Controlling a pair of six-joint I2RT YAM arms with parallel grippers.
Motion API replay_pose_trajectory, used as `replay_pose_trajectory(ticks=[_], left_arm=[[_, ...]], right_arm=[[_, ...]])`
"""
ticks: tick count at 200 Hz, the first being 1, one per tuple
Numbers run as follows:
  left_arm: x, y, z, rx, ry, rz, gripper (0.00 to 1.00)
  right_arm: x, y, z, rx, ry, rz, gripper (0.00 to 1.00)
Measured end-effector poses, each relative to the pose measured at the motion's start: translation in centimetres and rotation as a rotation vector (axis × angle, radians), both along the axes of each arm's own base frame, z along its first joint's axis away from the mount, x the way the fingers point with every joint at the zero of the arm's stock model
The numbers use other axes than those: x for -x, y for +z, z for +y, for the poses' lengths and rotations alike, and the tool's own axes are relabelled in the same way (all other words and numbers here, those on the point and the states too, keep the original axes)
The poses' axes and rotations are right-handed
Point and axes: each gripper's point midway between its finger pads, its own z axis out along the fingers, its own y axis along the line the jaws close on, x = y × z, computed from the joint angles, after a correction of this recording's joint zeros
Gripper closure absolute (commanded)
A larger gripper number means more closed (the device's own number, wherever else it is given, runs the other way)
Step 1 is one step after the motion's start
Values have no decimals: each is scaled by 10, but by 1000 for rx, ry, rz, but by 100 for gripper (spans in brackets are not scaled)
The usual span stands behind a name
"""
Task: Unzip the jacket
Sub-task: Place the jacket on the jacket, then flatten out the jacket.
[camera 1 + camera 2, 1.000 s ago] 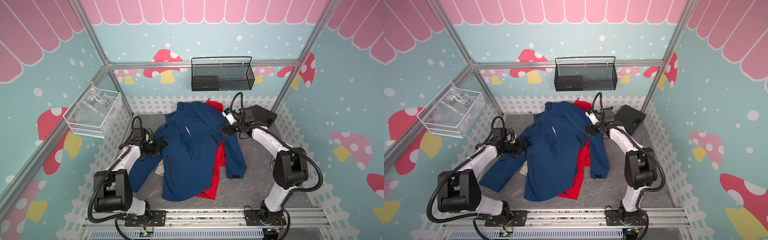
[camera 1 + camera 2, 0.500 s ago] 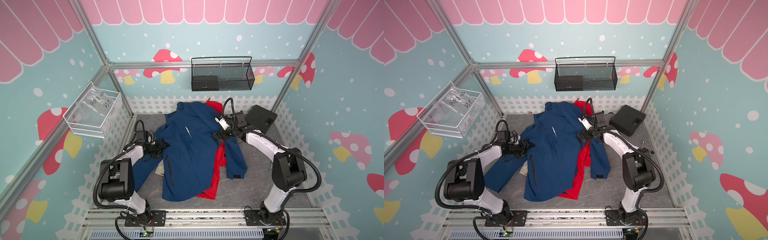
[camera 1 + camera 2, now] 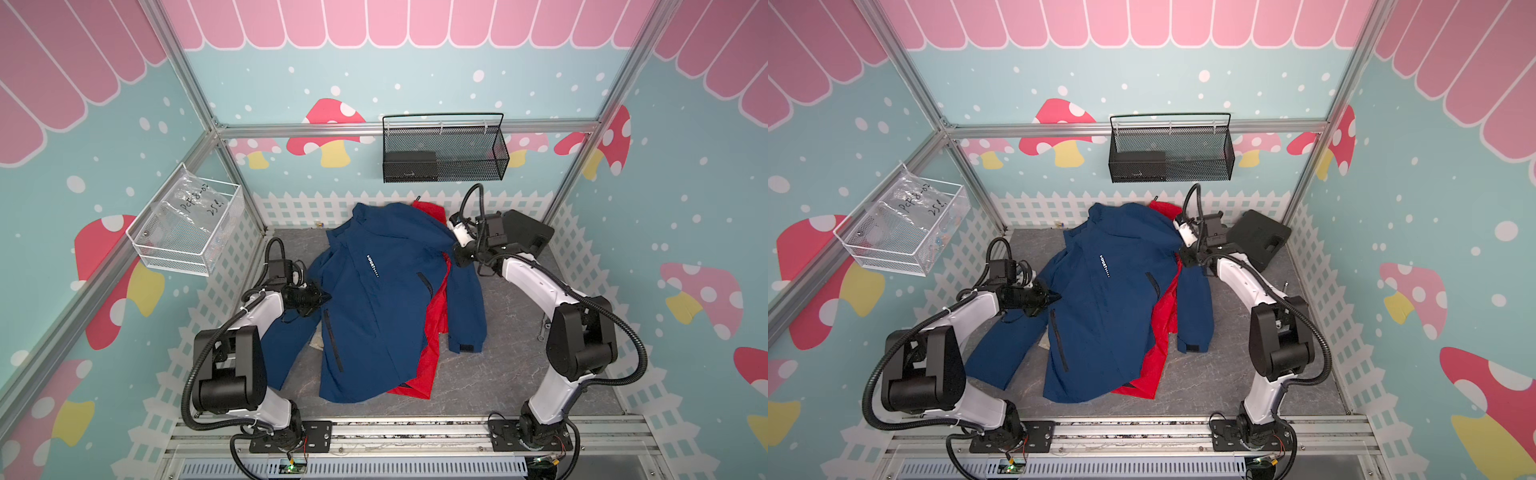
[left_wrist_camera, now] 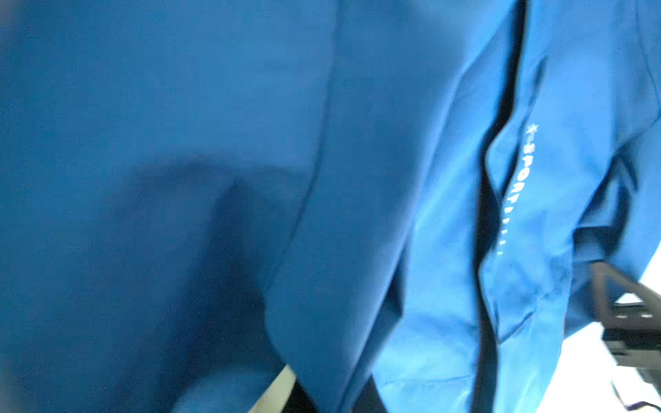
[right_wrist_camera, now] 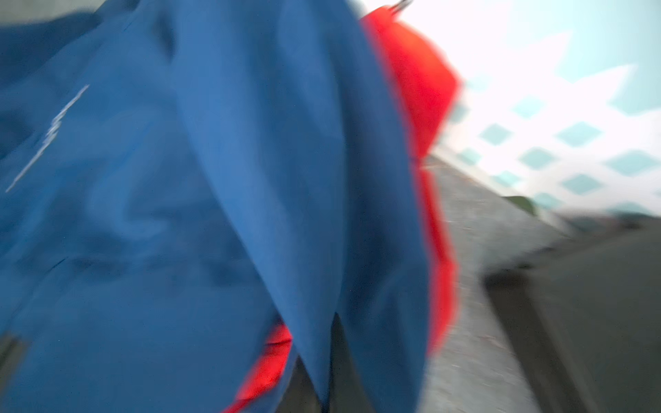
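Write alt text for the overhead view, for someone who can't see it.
A blue jacket lies spread on a grey tabletop, with red fabric showing under it. The robot's left hand and right hand, one on each side, are closed on the jacket's edges. A black mesh basket hangs on the back wall.

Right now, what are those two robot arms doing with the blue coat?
Two robot arms are taking hold of a blue jacket that lies spread on the grey table. The left gripper is shut on its edge near one sleeve, and the right gripper is shut on the fabric at the opposite shoulder. Red fabric peeks out along one side. The zipper is too small to make out, so I cannot tell how far it is undone.
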Motion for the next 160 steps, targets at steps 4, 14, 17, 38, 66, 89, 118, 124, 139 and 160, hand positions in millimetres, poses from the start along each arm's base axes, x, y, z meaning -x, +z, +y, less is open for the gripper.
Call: replay_pose_trajectory(ticks=[4, 14, 17, 38, 66, 89, 118, 124, 139, 160], left_arm=[[-1, 5, 3, -9, 5, -6, 100], [-5, 15, 11, -28, 13, -24, 100], [-6, 18, 13, -31, 15, -28, 100], [-17, 37, 19, -51, 4, -68, 100], [-29, 42, 23, -62, -8, -78, 100], [-37, 34, 29, -65, -7, -61, 81], [-45, 23, 36, -63, 1, -33, 44], [-44, 21, 37, -63, 2, -28, 40], [-41, 19, 38, -65, 6, -21, 35], [-27, 18, 37, -69, 10, -14, 33]], right_arm=[[-6, 9, -10, -11, -27, -16, 100], [-19, 28, -31, -39, -73, -52, 100], [-22, 34, -36, -45, -85, -63, 100], [-45, 65, -51, -91, -112, -120, 100], [-69, 69, -37, -130, -80, -123, 80], [-77, 55, -37, -148, -80, -86, 7], [-55, 44, -43, -202, -96, -33, 5], [-43, 43, -42, -224, -94, -19, 6], [-1, 42, -34, -304, -69, 28, 15], [57, 49, -15, -433, 10, 74, 25]])
